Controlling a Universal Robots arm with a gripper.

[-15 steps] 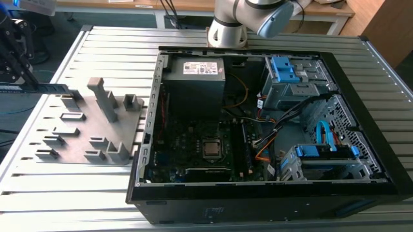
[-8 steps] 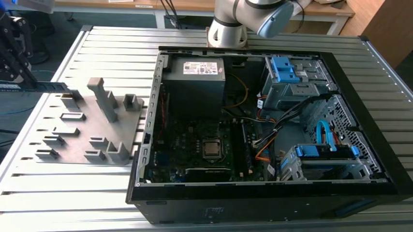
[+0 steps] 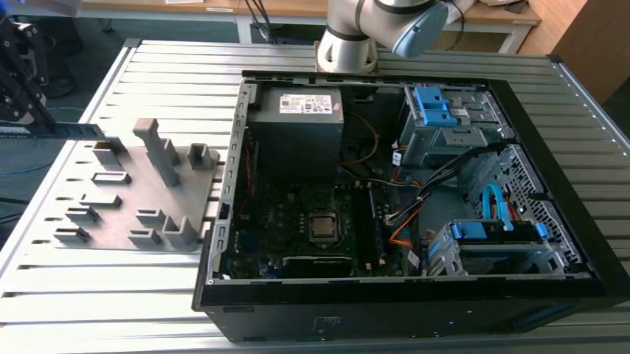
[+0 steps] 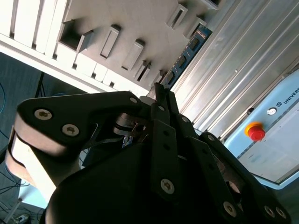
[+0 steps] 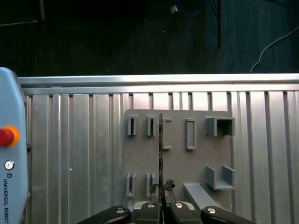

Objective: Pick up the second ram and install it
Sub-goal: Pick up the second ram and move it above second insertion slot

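My gripper (image 3: 37,122) is at the exterior view's far left, over the table's edge, shut on the second ram (image 3: 69,131). The ram is a slim blue-green stick that pokes out level towards the gray holder plate (image 3: 138,199). In the second wrist view the black fingers (image 4: 161,100) clamp the ram (image 4: 189,49) partway along, and its small chips show. The first wrist view sees the ram (image 5: 160,154) edge-on as a thin dark line above the holder plate (image 5: 177,163), running up from my gripper (image 5: 161,205). The open computer case (image 3: 394,184) holds the motherboard (image 3: 315,228).
The holder plate carries several upright gray blocks (image 3: 158,151) and slots. A pendant with a red stop button (image 5: 5,136) lies on the slatted metal table (image 3: 118,295). The arm's base (image 3: 344,44) stands behind the case. Cables and blue drive bays (image 3: 443,110) crowd the case's right side.
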